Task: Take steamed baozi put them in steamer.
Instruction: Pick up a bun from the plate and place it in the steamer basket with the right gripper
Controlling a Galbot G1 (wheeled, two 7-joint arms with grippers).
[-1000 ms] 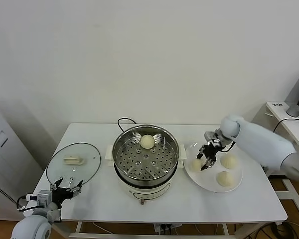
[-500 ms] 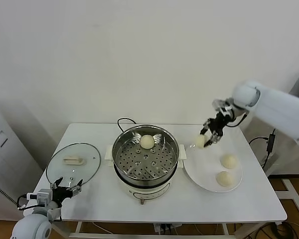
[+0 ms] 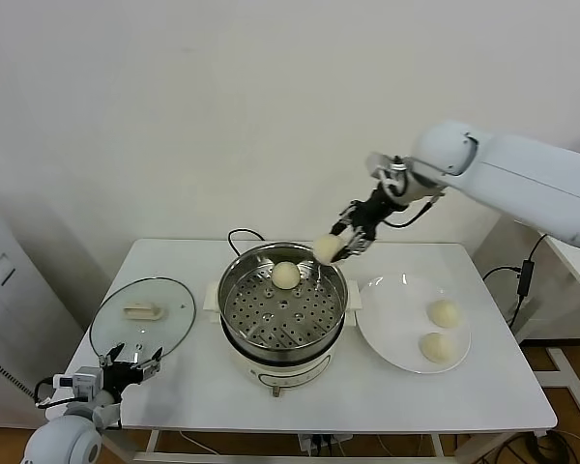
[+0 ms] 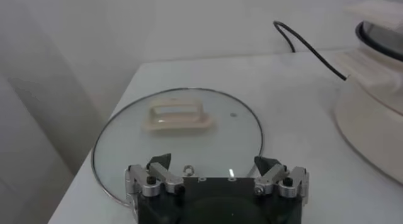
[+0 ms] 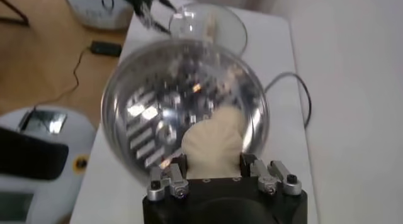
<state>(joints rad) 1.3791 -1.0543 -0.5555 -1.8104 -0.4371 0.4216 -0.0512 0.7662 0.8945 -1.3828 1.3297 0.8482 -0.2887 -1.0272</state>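
Note:
My right gripper (image 3: pixel 335 245) is shut on a cream-white baozi (image 3: pixel 325 249) and holds it in the air above the back right rim of the steamer (image 3: pixel 340 307). In the right wrist view the held baozi (image 5: pixel 211 143) sits between the fingers over the shiny pot (image 5: pixel 132 112). One baozi (image 3: pixel 285 275) lies on the perforated tray at the back of the steamer. Two baozi (image 3: pixel 444 313) (image 3: pixel 435 347) lie on the white plate (image 3: pixel 391 324) to the right. My left gripper (image 3: pixel 126 369) is open and empty at the table's front left corner, just in front of the glass lid (image 4: pixel 176 134).
The glass lid (image 3: pixel 142 316) with a white handle lies flat on the table left of the steamer. A black cord (image 3: pixel 240 234) runs behind the pot. The steamer's white base (image 4: pixel 371 128) shows in the left wrist view. The white wall stands close behind the table.
My right gripper has lifted one baozi off the plate and carried it up and to the left, to above the steamer's rim. The left arm has not moved.

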